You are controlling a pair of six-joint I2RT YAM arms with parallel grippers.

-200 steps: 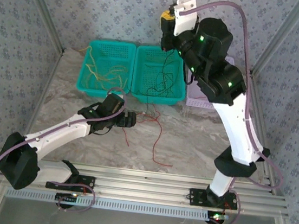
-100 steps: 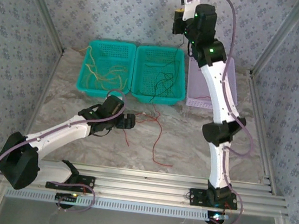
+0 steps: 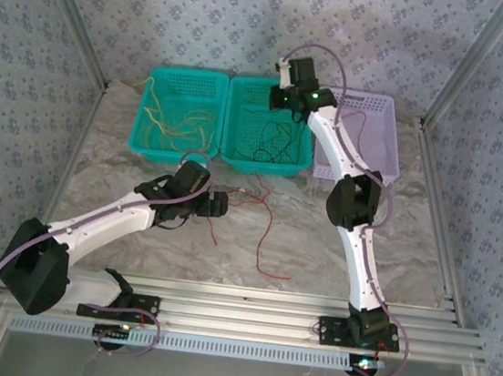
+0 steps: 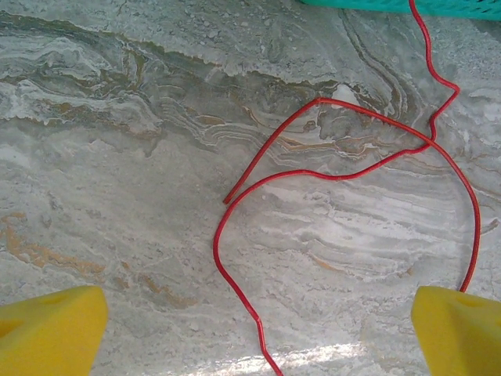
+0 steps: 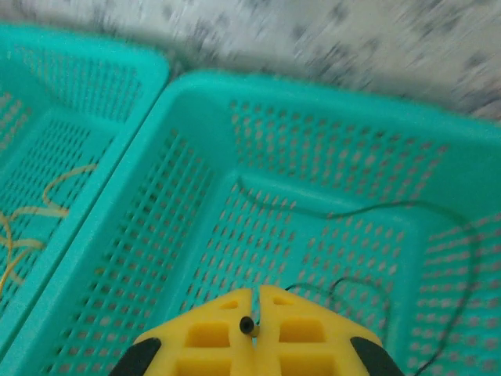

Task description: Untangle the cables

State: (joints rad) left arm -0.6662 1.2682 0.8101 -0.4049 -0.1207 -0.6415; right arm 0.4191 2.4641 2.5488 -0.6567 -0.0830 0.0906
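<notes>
Two yellow fingers (image 4: 51,329) of the left gripper (image 4: 254,321) are standing spread wide, one in each lower corner of the left wrist view, and they are pinching nothing. Between them a red cable (image 4: 344,176) is lying loose on the marbled table (image 4: 117,196). It is looping in open curves and crossing over itself toward the right, and one strand is running up to a teal rim at the top edge. In the top view the left gripper (image 3: 217,204) is hovering low over the table, just in front of the middle teal basket (image 3: 286,168). The red cable (image 3: 264,231) is trailing from beside it toward the near edge.

The right gripper (image 5: 254,301) is showing its fingers pressed together. A small dark stub is sitting at the seam between them, and I cannot tell whether it is a cable end. From above, the right gripper (image 3: 279,100) is hanging over the far part of the middle teal basket, where thin black cables (image 3: 271,140) are lying tangled on the mesh floor. Yellow cables (image 3: 177,119) are curling in the left teal basket (image 3: 139,128), which is touching the middle one. A lilac basket (image 3: 392,164) is sitting just beside the middle basket on the right.
</notes>
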